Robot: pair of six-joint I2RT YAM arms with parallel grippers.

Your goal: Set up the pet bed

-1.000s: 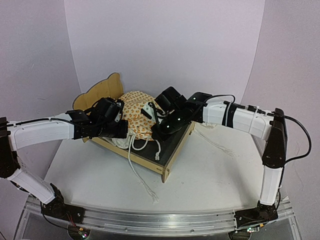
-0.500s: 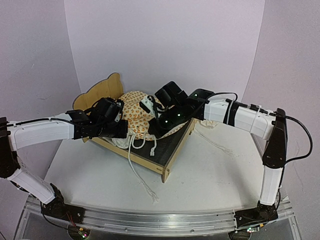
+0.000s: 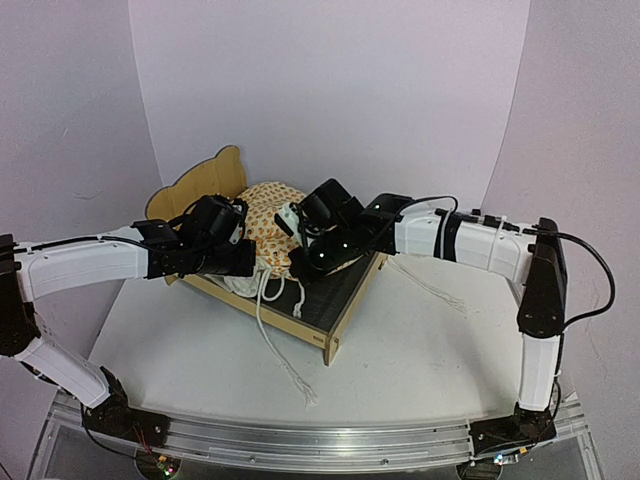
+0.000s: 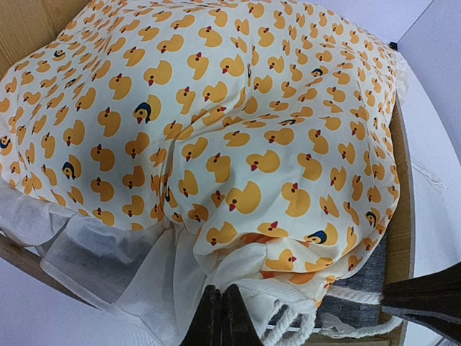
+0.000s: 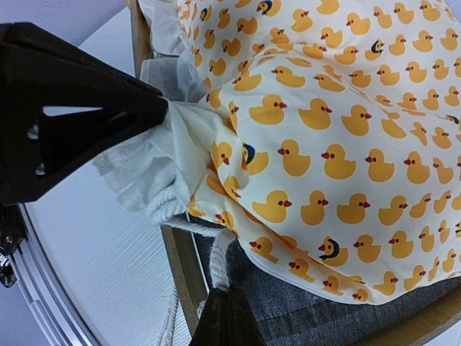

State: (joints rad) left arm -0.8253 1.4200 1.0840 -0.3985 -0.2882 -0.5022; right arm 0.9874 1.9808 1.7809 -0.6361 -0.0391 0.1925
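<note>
The pet bed (image 3: 350, 305) is a plywood frame with a bear-ear headboard (image 3: 200, 182) and a grey base (image 5: 324, 317). The duck-print bedding (image 3: 265, 225) is bunched at the head end. It fills the left wrist view (image 4: 216, 130) and the right wrist view (image 5: 338, 144). My left gripper (image 3: 250, 262) is shut on the bedding's white ruffle (image 4: 245, 277) at the bed's near rail; its tips show in the left wrist view (image 4: 221, 290). My right gripper (image 3: 298, 268) is shut on a white cord (image 5: 225, 252) over the grey base; its tips show in the right wrist view (image 5: 225, 290).
A loose white cord (image 3: 280, 350) trails from the bed over the near rail (image 5: 184, 267) onto the white table. A thinner cord (image 3: 430, 285) lies on the table to the right of the footboard. Purple walls enclose the back and sides.
My right gripper has moved left across the bed, closer to the left gripper and the bedding's near edge. The left arm has stayed still.
</note>
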